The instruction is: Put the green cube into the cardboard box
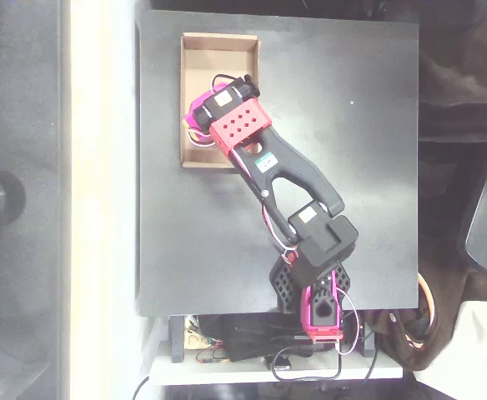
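In the overhead view the box (220, 52) lies on the black table (352, 167) near its upper left corner, with its long axis running up and down the picture and its open side facing the camera. Its low tan walls frame a pale floor; the upper part of that floor is bare, while the lower part is covered by the arm's head.

The arm (289, 171) reaches from its base at the table's lower edge diagonally up and left, and its red and magenta wrist hangs over the lower half of the box. The gripper (198, 121) sits there, above the box's floor (its fingers are hidden beneath the wrist), so I cannot tell whether they are apart or together.

The cube cannot be made out; the wrist blocks that part of the box.
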Available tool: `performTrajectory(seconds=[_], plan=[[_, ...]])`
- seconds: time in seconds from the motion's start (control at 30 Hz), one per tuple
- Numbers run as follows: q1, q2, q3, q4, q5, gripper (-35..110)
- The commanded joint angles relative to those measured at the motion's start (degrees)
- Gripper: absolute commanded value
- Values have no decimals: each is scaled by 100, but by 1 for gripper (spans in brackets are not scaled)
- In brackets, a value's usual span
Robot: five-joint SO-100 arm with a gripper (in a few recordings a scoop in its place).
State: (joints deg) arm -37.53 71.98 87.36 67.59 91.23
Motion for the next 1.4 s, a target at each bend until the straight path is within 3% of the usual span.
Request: performTrajectory(seconds=[0.0, 0.3, 0.63, 1.13, 1.37], plan=[[-9, -9, -70, 26, 88, 8], [-18, -26, -88, 26, 26, 9], [-70, 26, -88, 26, 18, 29], [18, 914, -97, 18, 26, 29], [624, 1995, -97, 18, 26, 29]])
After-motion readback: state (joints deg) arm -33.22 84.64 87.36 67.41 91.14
